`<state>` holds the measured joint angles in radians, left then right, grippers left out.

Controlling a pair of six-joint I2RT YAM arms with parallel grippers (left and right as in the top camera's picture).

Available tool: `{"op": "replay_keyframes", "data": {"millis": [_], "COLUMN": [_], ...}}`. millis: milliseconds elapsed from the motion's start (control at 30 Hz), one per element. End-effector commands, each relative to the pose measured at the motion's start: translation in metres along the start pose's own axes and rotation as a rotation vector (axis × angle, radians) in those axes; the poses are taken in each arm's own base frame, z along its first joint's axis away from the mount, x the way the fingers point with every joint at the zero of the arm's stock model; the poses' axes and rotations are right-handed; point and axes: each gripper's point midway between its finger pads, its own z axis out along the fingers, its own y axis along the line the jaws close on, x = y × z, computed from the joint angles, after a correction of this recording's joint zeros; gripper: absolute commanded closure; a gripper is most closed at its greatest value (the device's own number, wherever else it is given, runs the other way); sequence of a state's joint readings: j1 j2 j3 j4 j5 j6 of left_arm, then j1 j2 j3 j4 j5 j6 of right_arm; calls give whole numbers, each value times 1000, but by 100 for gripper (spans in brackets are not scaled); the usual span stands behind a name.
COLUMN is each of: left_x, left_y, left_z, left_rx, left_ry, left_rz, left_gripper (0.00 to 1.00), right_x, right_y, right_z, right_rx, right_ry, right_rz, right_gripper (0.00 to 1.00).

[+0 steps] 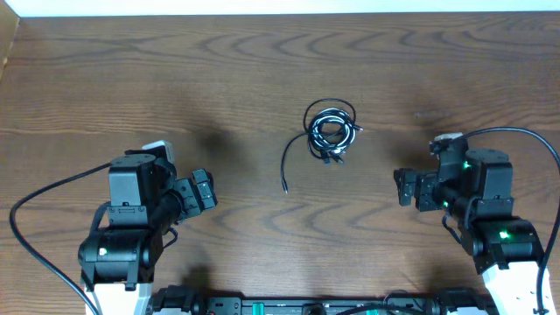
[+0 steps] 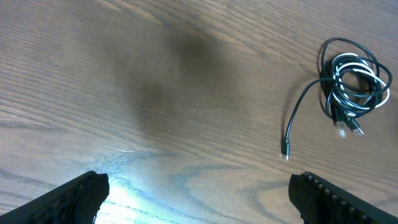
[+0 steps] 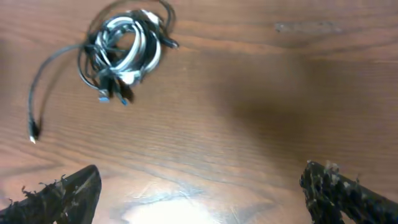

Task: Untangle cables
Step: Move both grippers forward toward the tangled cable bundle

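Observation:
The cables (image 1: 331,129) lie as one small tangled bundle of black and white cords on the wooden table, right of centre. One black cord trails down-left from it to a free plug end (image 1: 284,188). The bundle also shows in the left wrist view (image 2: 354,84) at the upper right and in the right wrist view (image 3: 121,53) at the upper left. My left gripper (image 1: 203,191) is open and empty, well left of the bundle. My right gripper (image 1: 407,188) is open and empty, to the right of it. Neither touches the cables.
The wooden table (image 1: 219,79) spreads all around the bundle. Its far edge meets a white surface (image 1: 280,7) at the top. Thick black arm cables loop out at the left (image 1: 35,210) and right (image 1: 534,140).

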<state>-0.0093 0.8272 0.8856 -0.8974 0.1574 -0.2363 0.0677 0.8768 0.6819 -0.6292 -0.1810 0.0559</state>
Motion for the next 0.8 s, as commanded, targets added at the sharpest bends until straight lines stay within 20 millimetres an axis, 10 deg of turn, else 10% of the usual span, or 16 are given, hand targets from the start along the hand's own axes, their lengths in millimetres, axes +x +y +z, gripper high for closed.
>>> {"op": "replay_keyframes", "data": {"millis": [0, 333, 500, 767], "left_x": [-10, -28, -4, -10], "left_y": [-6, -19, -13, -65], "left_z": [-5, 11, 22, 34], "left_rx": [29, 37, -22, 12], "left_ry": [-33, 115, 314, 209], "left_rz": [-4, 36, 22, 321], "left_gripper": [2, 2, 2, 2], "right_x": [-19, -65, -91, -124], "right_y": [10, 24, 50, 66], "right_z": [-5, 17, 24, 46], "right_rx": [-51, -67, -131, -15], "right_ry": [-52, 206, 137, 99], "right_rz": [34, 15, -5, -37], "right_gripper": [1, 1, 1, 1]}}
